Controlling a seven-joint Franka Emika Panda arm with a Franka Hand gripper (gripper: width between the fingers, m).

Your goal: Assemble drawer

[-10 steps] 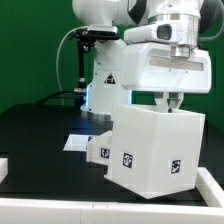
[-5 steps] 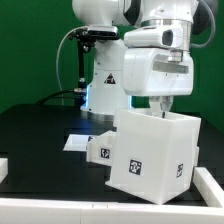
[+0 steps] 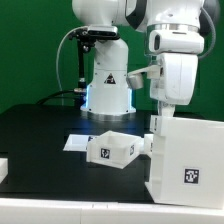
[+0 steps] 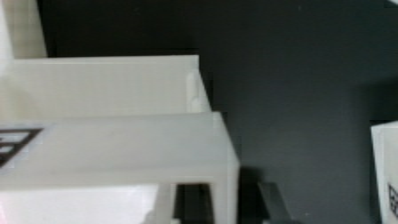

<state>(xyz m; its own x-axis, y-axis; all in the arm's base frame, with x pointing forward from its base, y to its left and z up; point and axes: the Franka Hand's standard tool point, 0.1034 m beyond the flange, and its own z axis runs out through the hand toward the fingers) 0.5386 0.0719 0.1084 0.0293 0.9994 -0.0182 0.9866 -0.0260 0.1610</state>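
The large white cube-like drawer housing (image 3: 188, 168) stands on the black table at the exterior view's right, a tag on its near face. My gripper (image 3: 157, 124) comes down on the housing's upper edge nearest the robot base. In the wrist view the two dark fingers (image 4: 192, 203) straddle one wall of the housing (image 4: 107, 150), so my gripper (image 4: 230, 205) is shut on that wall. A small white tray (image 3: 113, 150) with tags lies on the table just to the exterior view's left of the housing.
A flat white sheet (image 3: 75, 143) lies behind the small tray. A white piece (image 3: 3, 166) sits at the far left edge of the exterior view. The robot base (image 3: 108, 90) stands at the back. Another white part (image 4: 386, 165) shows at the wrist view's edge.
The housing, held in my gripper, has turned about its upright axis and shifted toward the exterior view's right. The small tray is now uncovered.
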